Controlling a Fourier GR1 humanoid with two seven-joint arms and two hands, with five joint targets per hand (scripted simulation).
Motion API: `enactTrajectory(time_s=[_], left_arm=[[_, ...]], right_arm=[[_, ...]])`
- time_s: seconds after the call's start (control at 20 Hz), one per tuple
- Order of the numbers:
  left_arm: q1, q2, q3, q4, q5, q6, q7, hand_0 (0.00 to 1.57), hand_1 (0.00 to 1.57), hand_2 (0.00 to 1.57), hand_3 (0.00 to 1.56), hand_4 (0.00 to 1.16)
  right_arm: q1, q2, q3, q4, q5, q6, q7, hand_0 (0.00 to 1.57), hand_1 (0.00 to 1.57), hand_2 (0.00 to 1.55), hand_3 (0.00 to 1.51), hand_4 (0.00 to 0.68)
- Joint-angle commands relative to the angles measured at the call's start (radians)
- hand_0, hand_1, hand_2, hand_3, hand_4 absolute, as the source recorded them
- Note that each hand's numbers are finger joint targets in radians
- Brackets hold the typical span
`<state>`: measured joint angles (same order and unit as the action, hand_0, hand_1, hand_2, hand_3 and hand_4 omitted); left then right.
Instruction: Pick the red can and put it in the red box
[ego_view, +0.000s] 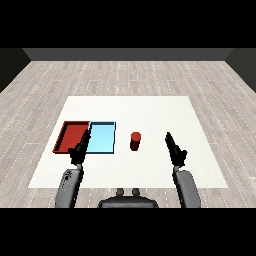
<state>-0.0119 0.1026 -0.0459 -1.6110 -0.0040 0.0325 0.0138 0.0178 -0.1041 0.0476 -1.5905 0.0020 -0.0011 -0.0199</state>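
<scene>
Upright on the white worktop (150, 107): plain red can (135, 141), no legible label.
Right of light blue tray (102, 138) and red tray (71, 137); left hand (80, 148), right hand (174, 148) straight-fingered, holding nothing.

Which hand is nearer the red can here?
Right. The right hand sits just to the right of the red can; the left hand is farther off, beyond the light blue tray.

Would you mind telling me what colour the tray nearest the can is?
Light blue: the shallow rectangular tray left of the small red cylindrical can, seen in the head view.
</scene>
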Motion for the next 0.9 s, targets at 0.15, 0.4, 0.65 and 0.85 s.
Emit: enactTrajectory(time_s=[0.15, 0.4, 0.65, 0.85], left_arm=[[-0.003, -0.014, 0.032, 0.014, 0.019, -0.029, 0.016, 0.00, 0.00, 0.00, 0.00, 0.00], [-0.005, -0.037, 0.054, -0.107, 0.047, -0.037, -0.279, 0.00, 0.00, 0.00, 0.00, 0.00], [-0.011, -0.058, 0.057, -0.047, 0.047, -0.049, -0.368, 0.00, 0.00, 0.00, 0.00, 0.00], [-0.028, -0.024, 0.119, 0.059, 0.069, -0.091, -0.468, 0.00, 0.00, 0.00, 0.00, 0.00]], right_arm=[[-0.023, -0.033, -0.099, 0.048, -0.071, 0.078, -0.003, 0.00, 0.00, 0.00, 0.00, 0.000], [-0.038, -0.027, -0.138, -0.005, -0.137, 0.141, -0.282, 0.00, 0.00, 0.00, 0.00, 0.000], [-0.036, -0.040, -0.155, 0.022, -0.149, 0.180, -0.318, 0.00, 0.00, 0.00, 0.00, 0.000], [-0.028, -0.015, -0.142, 0.082, -0.112, 0.185, -0.406, 0.00, 0.00, 0.00, 0.00, 0.000]])
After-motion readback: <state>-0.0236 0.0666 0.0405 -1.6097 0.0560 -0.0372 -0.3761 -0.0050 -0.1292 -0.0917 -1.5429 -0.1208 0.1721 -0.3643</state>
